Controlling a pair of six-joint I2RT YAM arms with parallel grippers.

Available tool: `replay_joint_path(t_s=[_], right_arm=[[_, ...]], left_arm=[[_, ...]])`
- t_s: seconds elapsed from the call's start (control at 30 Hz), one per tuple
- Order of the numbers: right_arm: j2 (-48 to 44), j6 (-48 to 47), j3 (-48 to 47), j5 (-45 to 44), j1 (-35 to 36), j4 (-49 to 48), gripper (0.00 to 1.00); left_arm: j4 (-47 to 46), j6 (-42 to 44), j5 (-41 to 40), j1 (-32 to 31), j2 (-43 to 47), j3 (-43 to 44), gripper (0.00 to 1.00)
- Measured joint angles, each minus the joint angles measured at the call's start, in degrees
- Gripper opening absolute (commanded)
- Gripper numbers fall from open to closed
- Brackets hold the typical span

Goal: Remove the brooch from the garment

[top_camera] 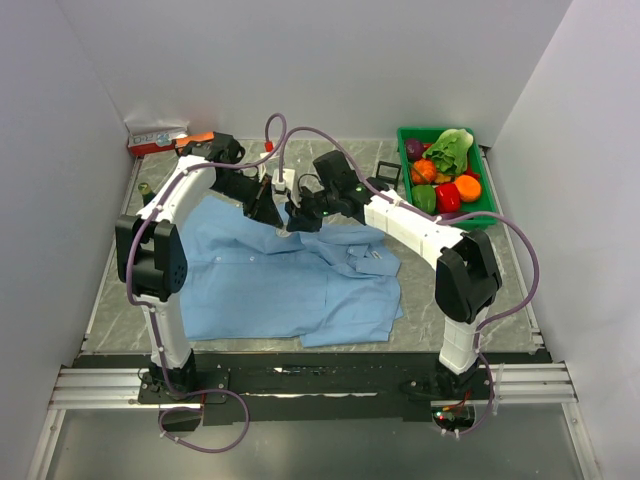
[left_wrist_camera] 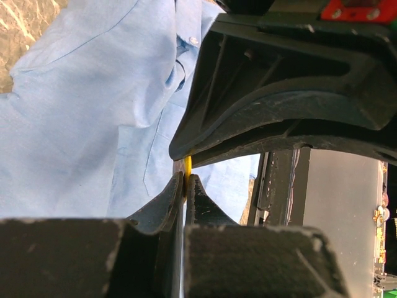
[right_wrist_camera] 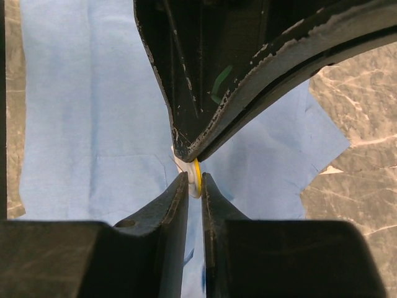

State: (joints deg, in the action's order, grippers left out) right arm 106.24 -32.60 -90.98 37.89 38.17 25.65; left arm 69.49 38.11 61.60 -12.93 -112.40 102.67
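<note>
Brooch [right_wrist_camera: 196,178] is sitting edge-on between the right gripper [right_wrist_camera: 194,181] fingertips, which are clamping narrowly on it. The left gripper [left_wrist_camera: 185,181] is pinching it from the opposite side. It is likely handling as small, rigid and slippery, so grip the rim; the thin shirt [right_wrist_camera: 80,112] cloth is lying clear below.

Blue garment [top_camera: 270,285] on marbled table [top_camera: 422,328]

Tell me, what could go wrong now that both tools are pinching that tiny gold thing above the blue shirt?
1. The left tool and right tool grip the brooch only at their very tips, so it could slip out and vanish into the folds.
2. The tools meet tip to tip and might knock each other.
</note>
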Motion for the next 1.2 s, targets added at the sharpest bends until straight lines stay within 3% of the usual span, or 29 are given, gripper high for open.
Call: replay_joint_path(t_s=[0.1, 0.3, 0.47, 1.2], right_arm=[[0.0, 0.04, 0.0, 0.15, 0.0, 0.04, 0.0], [0.11, -1.57, -0.59, 1.73, -0.02, 1.64, 0.0], [1.05, -2.19, -1.81, 2.97, 0.04, 3.65, 0.0], [2.67, 1.49, -1.88, 5.7, -0.11, 3.54, 0.0]], left_arm=[[0.04, 0.24, 0.02, 0.04, 0.0, 0.0, 0.06], [1.36, 3.43, 0.07, 0.11, 0.02, -0.26, 0.21], [0.76, 4.96, 0.68, 0.11, 0.17, -2.16, 0.25], [-2.84, 5.53, 2.64, 0.59, 2.34, -8.83, 0.04]])
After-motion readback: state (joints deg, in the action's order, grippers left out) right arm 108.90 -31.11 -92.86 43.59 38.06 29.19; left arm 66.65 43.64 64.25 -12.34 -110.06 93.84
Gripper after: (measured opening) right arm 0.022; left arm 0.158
